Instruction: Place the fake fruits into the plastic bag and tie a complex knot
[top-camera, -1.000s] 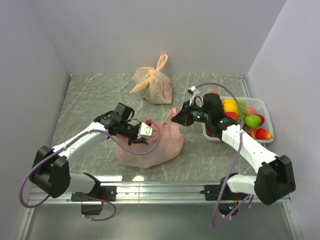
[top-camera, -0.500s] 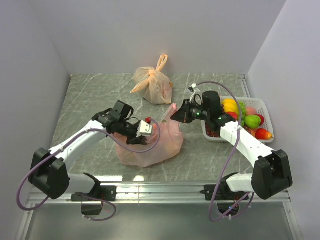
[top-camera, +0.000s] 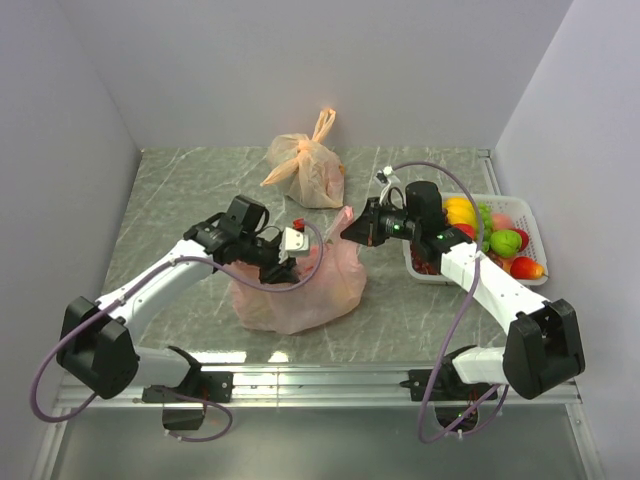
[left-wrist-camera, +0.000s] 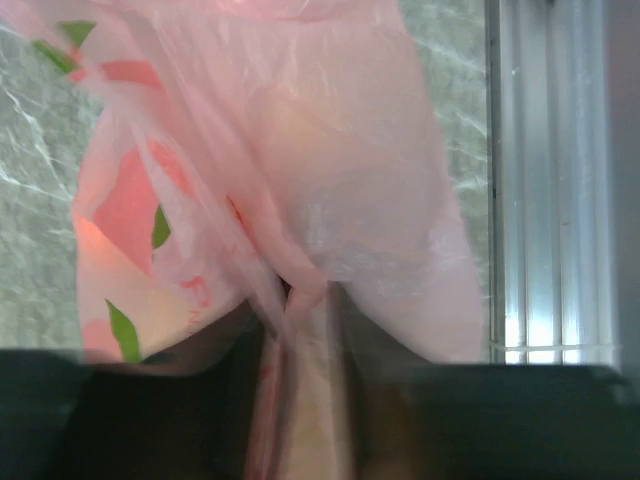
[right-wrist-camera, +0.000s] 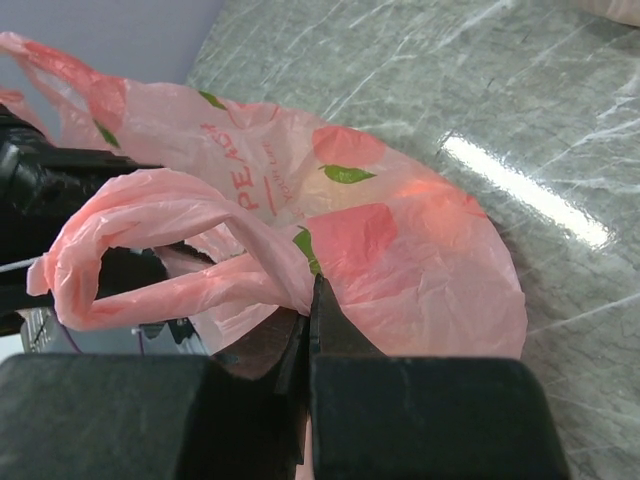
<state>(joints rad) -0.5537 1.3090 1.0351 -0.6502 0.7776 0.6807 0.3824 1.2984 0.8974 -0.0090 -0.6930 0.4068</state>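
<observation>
Pink-red film fills the middle of the table (top-camera: 190, 190): the plastic bag (top-camera: 300, 295) lies slumped there, its near edge close to the rail (top-camera: 330, 380) that runs along the table's front. The right end effector (top-camera: 352, 230), jaws pressed together, pinches a looped handle (right-wrist-camera: 170, 215) at the bag's upper right edge. The left end effector (top-camera: 288, 252) sits at the bag's upper left edge, its dark fingers (left-wrist-camera: 120, 410) spread, with a narrow strand of the bag's film running down between them. The fake fruits (top-camera: 505, 243) are piled in a white basket (top-camera: 530, 215) set against the right wall, just behind the right arm's forearm and well apart from the bag. A pale orange bag (top-camera: 310, 175) with upright tied handles stands near the back wall, with a strip of bare table between it and the pink-red bag. Bare marble-patterned surface spreads to the left of the bag, behind the left arm, out to the left wall.
</observation>
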